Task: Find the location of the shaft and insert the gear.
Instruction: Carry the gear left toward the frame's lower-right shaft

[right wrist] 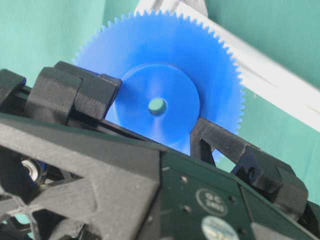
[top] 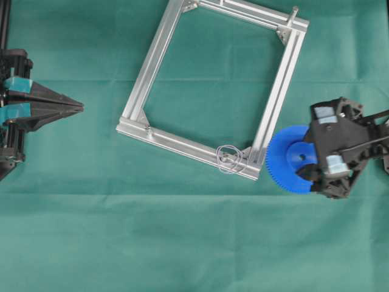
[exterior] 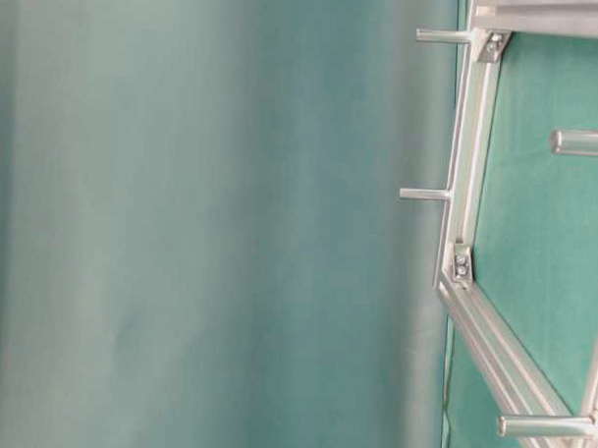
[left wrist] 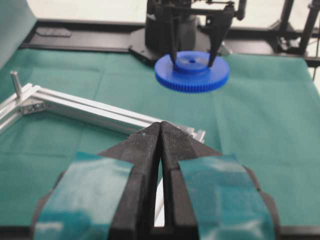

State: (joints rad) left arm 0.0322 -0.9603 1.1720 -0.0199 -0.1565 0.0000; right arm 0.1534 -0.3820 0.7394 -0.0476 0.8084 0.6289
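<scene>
While the right gripper (top: pixel 307 159) clamps the raised round hub of the toothed blue plastic gear (top: pixel 289 159), the gear sits above the green cloth (top: pixel 182 243), beside the aluminium frame (top: pixel 276 97). The wire-looped shaft (top: pixel 227 157) stands near. The left gripper (top: pixel 79 108) is closed and empty.

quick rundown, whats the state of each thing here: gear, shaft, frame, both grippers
gear: held level above the cloth, gripped by its raised hub
shaft: bare, wire loops around it, no gear on it yet
frame: lying flat on the cloth
right gripper: shut on the gear's hub
left gripper: shut, empty, away from the frame
</scene>
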